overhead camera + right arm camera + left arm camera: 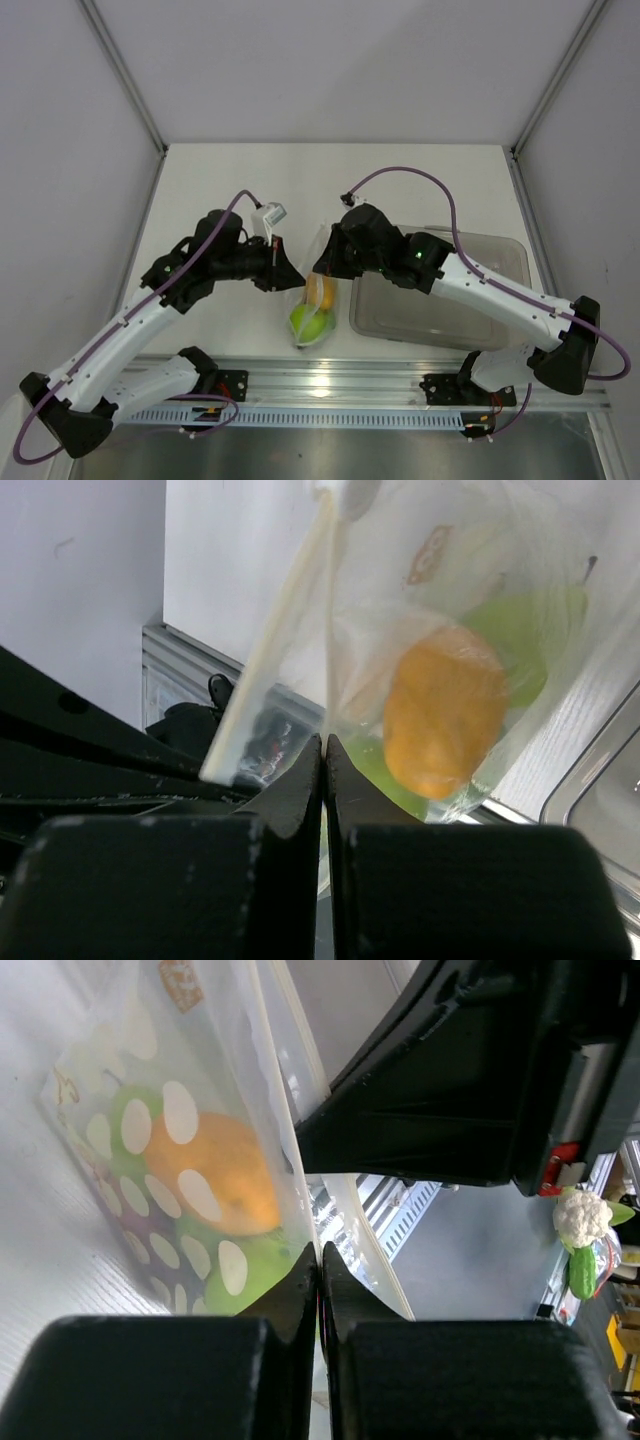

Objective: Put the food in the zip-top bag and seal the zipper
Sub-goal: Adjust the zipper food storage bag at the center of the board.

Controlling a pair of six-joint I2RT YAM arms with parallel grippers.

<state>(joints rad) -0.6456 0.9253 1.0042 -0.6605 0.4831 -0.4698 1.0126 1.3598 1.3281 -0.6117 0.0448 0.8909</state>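
Pale-walled white surface point(230, 180), two arms meeting over its middle.
Each pressed together, the left end effector point(319, 1255) and right end effector point(324, 745) pinch the mouth edge of a clear, pale-dotted plastic zip-top bag point(200, 1080); beyond their tips, inside it, sit a small orange point(445, 710) and a round green fruit point(311, 323).

zip-top bag point(200, 1080): far end cut off by the top edge ahead of the left gripper point(319, 1260); the film clamped between its tips is hidden.
zipper point(270, 650): blurred pale strip ahead of the right gripper point(324, 752), which is clamped on the bag; sealed or not, cannot tell.
eggplant point(120, 1215): only a dim purple tint behind the dots.
green fruit point(250, 1270): half behind the orange point(215, 1175); pear or round one, cannot tell.
tub point(500, 260): near-right side under the right arm.
fingertips, top view: both pairs visible at the bag's mouth.
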